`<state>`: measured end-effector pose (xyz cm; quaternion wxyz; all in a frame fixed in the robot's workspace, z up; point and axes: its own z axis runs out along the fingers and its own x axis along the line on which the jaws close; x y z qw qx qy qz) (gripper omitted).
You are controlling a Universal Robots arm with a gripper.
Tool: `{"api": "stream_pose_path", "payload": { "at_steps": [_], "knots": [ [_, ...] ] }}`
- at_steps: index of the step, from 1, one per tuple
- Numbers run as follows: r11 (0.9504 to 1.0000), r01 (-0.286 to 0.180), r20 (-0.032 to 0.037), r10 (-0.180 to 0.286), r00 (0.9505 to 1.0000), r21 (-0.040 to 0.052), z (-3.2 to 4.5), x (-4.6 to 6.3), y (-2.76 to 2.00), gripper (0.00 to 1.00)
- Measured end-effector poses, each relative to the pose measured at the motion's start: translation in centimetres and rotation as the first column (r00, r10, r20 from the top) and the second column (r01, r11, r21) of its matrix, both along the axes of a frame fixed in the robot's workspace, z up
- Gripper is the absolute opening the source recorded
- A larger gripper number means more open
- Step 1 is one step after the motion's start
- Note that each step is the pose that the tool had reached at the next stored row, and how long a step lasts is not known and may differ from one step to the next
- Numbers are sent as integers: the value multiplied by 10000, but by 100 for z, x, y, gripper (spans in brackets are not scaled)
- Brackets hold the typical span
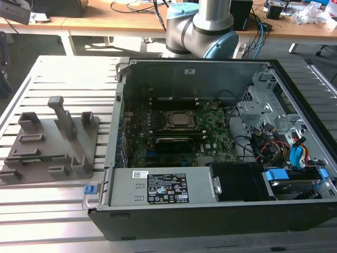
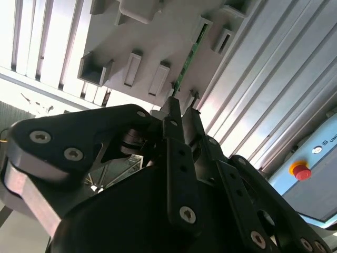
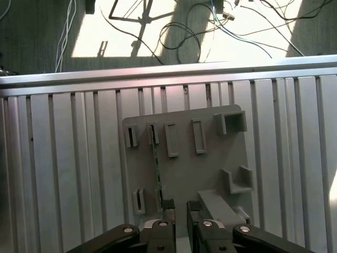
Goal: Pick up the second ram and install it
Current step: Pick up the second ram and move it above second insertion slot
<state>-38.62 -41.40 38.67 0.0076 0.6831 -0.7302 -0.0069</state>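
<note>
One second ram point(image 3: 156, 163), judged light, stiff and fragile, stands on edge in the holder tray point(image 1: 52, 147) at the exterior view's left, best pinched across its flat faces; the claw point(image 3: 180, 208) hovers near, spread and empty.

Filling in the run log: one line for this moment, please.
stage: pick not yet done | gripper: open, empty, above grey holder tray | second ram: standing on edge in the tray, ungripped
</note>
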Motion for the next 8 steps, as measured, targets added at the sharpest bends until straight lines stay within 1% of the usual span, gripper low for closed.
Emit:
{"api": "stream_pose_path", "payload": {
  "at_steps": [1, 2, 3, 5, 8],
  "knots": [
    [10000, 0, 0, 0, 10000, 0, 0, 0, 0, 31],
    [10000, 0, 0, 0, 10000, 0, 0, 0, 0, 31],
    [10000, 0, 0, 0, 10000, 0, 0, 0, -1, 38],
    [10000, 0, -1, 0, 10000, -1, -2, -1, -1, 38],
    [10000, 0, -1, 0, 10000, -1, -42, 0, -1, 38]
  ]
}}
